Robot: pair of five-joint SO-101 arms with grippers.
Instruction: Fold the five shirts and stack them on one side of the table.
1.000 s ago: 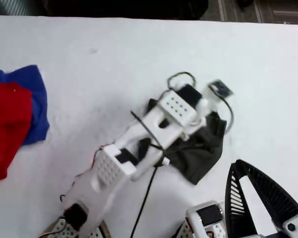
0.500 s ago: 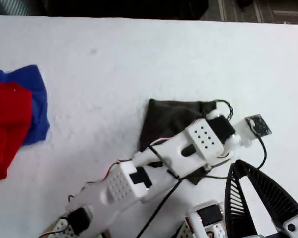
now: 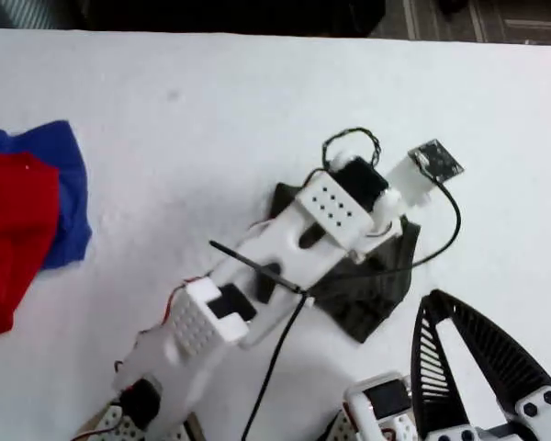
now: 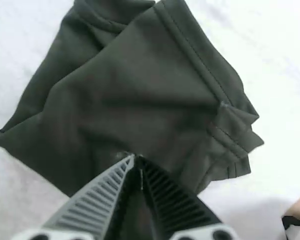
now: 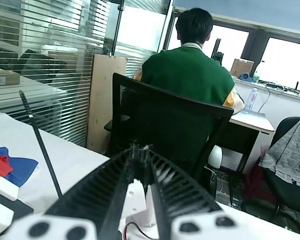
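A dark folded shirt point(image 3: 372, 280) lies right of the table's middle, partly under the white left arm point(image 3: 285, 243). In the left wrist view my left gripper point(image 4: 136, 161) is shut, its tips resting on the dark shirt point(image 4: 140, 95) near the edge facing the arm. At the table's left edge a red shirt point(image 3: 9, 239) lies on top of a blue shirt point(image 3: 60, 175). My right gripper point(image 5: 140, 148) is shut and holds nothing. It points up at the room, and its black fingers point(image 3: 477, 354) stand at the near right of the table.
The white table point(image 3: 211, 101) is bare along the far edge. A black cable point(image 3: 275, 354) hangs from the left arm, and its wrist camera point(image 3: 434, 163) juts out past the shirt. A person sits in an office chair point(image 5: 165, 125) behind the table.
The left arm swung toward the near right edge of the dark shirt half a second ago, then came back over its far part. The right gripper moved slightly.
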